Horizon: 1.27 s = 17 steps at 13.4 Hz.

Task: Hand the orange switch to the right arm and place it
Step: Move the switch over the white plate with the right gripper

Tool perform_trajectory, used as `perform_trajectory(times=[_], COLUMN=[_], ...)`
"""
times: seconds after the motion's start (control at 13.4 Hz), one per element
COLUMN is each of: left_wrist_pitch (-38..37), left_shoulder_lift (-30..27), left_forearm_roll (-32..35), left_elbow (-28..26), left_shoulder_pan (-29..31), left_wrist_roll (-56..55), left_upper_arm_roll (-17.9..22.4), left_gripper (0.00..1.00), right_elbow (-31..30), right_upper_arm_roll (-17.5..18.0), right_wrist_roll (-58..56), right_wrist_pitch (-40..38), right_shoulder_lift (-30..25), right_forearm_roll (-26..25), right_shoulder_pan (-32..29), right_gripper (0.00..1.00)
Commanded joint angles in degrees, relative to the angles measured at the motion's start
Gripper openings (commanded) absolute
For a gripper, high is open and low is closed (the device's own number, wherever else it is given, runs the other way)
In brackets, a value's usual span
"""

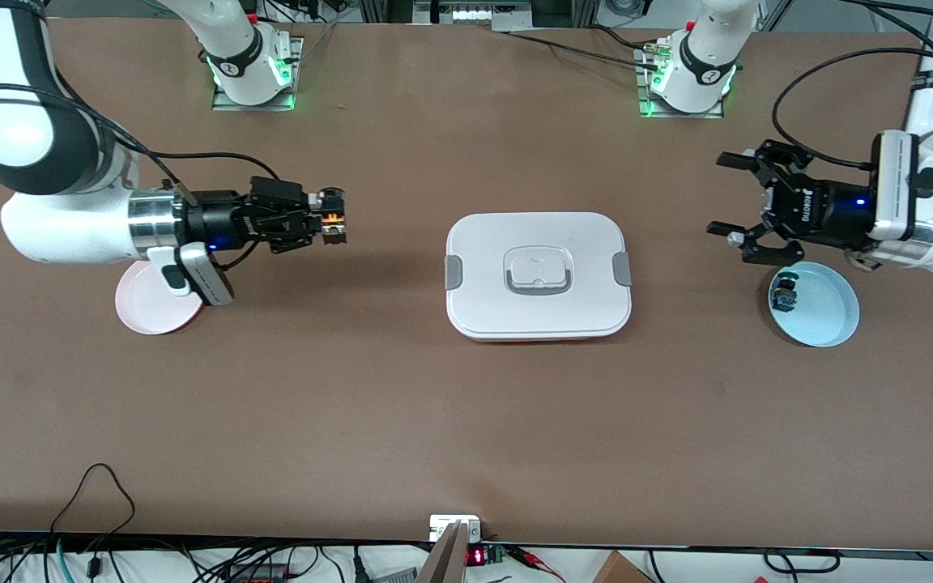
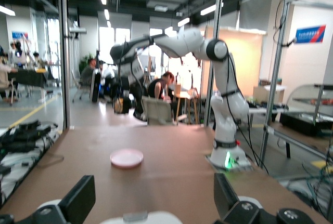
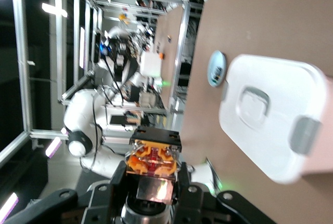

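The orange switch (image 1: 334,217) is a tiny part with an orange middle block and dark ends. My right gripper (image 1: 327,219) is shut on it and holds it level in the air, over bare table between the pink plate (image 1: 142,306) and the white box (image 1: 538,275). In the right wrist view the orange switch (image 3: 153,157) sits clamped between the right gripper's (image 3: 153,182) black fingers. My left gripper (image 1: 717,194) hangs open and holds nothing, just off the blue plate (image 1: 827,312) at the left arm's end. Its spread fingers (image 2: 78,200) frame the table.
The white lidded box with grey latches lies mid-table. A green-capped, blue-bodied part (image 1: 785,293) rests in the blue plate. The right arm's wrist partly covers the pink plate, which also shows in the left wrist view as the pink plate (image 2: 126,158). Cables run along the table's near edge.
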Motion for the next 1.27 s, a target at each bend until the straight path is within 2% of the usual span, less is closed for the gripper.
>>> perform_trajectory(times=[0.0, 0.07, 0.22, 0.37, 0.52, 0.67, 0.75, 0.82, 0.97, 1.19], left_wrist_pitch=[-0.4, -0.2, 3.3, 7.9, 12.2, 17.4, 19.5, 21.4, 27.1, 27.4], left_shoulder_lift=[-4.9, -6.0, -7.8, -9.1, -11.4, -12.6, -13.2, -13.3, -14.0, -14.7], left_forearm_roll=[6.5, 7.7, 11.2, 16.4, 21.1, 23.8, 27.2, 31.7, 39.1, 49.0], left_elbow=[0.4, 0.3, -0.9, -1.0, -1.0, -1.0, -0.8, -0.5, -0.1, 3.2], left_shoulder_pan=[-8.3, -12.9, -19.0, -20.7, -23.2, -29.0, -31.9, -33.7, -35.0, -36.1], left_wrist_roll=[-1.1, -1.2, -1.7, -6.3, -16.5, -23.1, -26.3, -30.6, -39.2, -50.7], left_upper_arm_roll=[11.2, 16.9, 24.5, 27.3, 30.7, 37.4, 40.6, 42.4, 42.6, 42.4], left_gripper=[1.00, 1.00, 1.00, 1.00, 1.00, 1.00, 1.00, 1.00, 1.00, 1.00], right_elbow=[-1.8, -1.6, -1.5, -1.4, -1.4, -1.3, -1.3, -1.2, -1.2, -1.8], right_upper_arm_roll=[0.6, 0.6, 0.6, 0.6, 0.6, 0.6, 0.6, 0.6, 0.6, 0.6], right_wrist_roll=[-0.4, -0.5, -0.9, -2.1, -5.1, -9.8, -11.7, -12.6, -16.7, -25.9], right_wrist_pitch=[-3.3, -4.3, -7.1, -8.1, -8.3, -8.1, -7.7, -7.4, -6.0, -0.3], right_shoulder_lift=[-3.1, -3.2, -3.5, -3.8, -3.8, -3.8, -3.8, -3.8, -3.8, -3.2], right_forearm_roll=[-8.0, -11.2, -16.6, -23.5, -32.2, -40.9, -44.6, -49.0, -56.7, -68.4], right_shoulder_pan=[-3.4, -4.1, -6.0, -7.5, -8.9, -9.7, -9.8, -9.9, -10.0, -10.7], right_gripper=[0.00, 0.00, 0.00, 0.00, 0.00, 0.00, 0.00, 0.00, 0.00, 0.00])
